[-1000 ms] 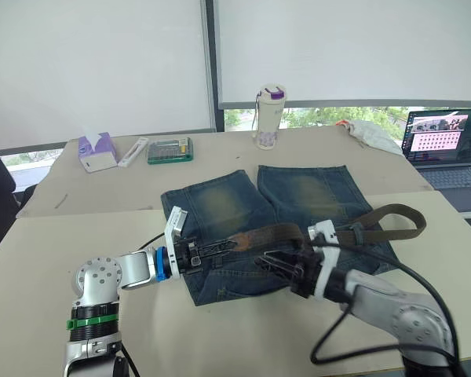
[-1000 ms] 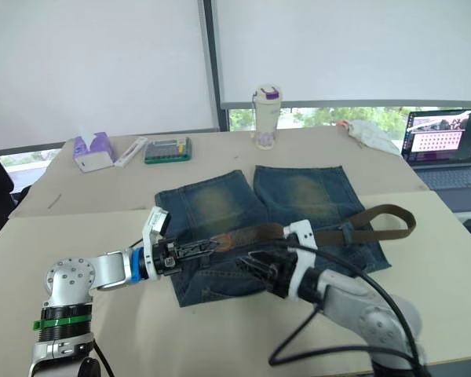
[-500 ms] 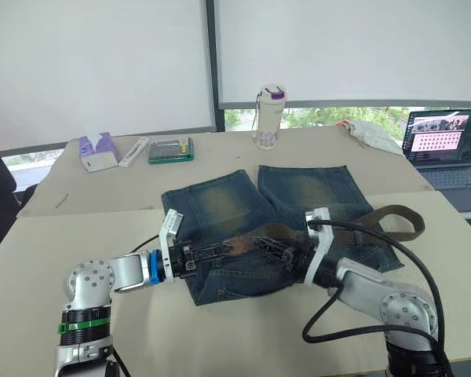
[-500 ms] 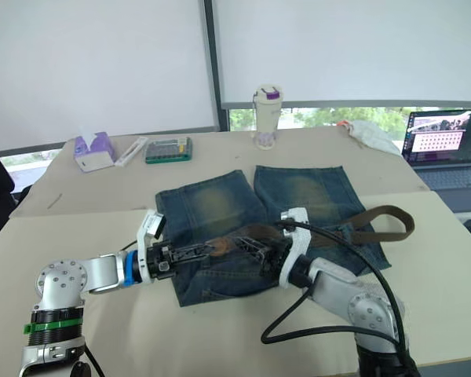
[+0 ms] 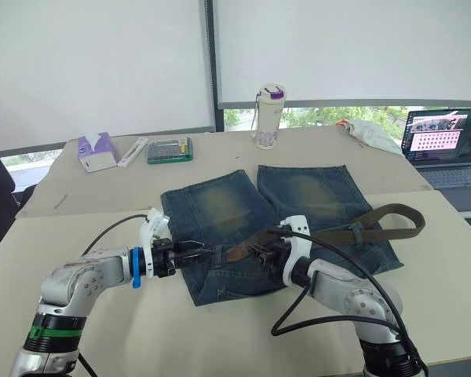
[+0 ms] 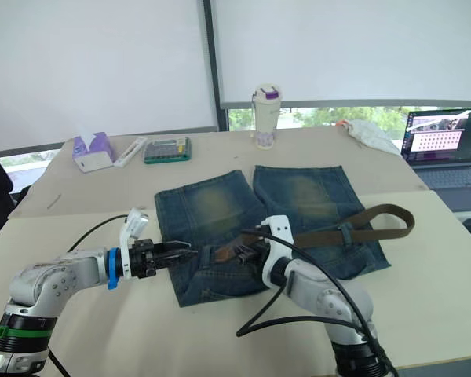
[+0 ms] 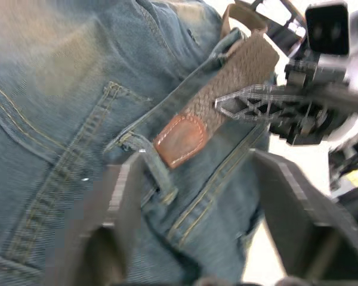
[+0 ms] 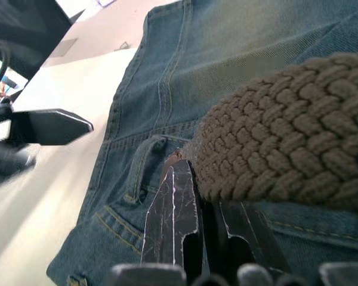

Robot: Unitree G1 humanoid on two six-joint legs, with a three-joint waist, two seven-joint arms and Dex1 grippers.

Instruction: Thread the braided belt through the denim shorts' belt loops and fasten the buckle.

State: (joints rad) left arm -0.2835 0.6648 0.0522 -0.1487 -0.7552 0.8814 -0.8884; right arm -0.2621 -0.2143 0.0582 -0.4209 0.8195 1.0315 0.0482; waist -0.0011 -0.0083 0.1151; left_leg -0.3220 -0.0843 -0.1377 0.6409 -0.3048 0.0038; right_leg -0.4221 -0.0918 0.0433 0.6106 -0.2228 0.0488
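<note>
The left gripper point(image 5: 198, 254) is held with its fingers apart just left of the braided belt's point(image 7: 238, 80) leather tip point(image 7: 180, 139), over the denim shorts point(image 5: 220, 206). One of the belt loops point(image 7: 157, 168) beside that tip is seen in the left wrist view. The right gripper point(image 5: 255, 253) is clamped on the belt just right of the tip.

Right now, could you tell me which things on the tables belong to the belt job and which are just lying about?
Job: braided belt, denim shorts, belt loops.
Lying about: tissue box, calculator, bottle, laptop, white cloth.
</note>
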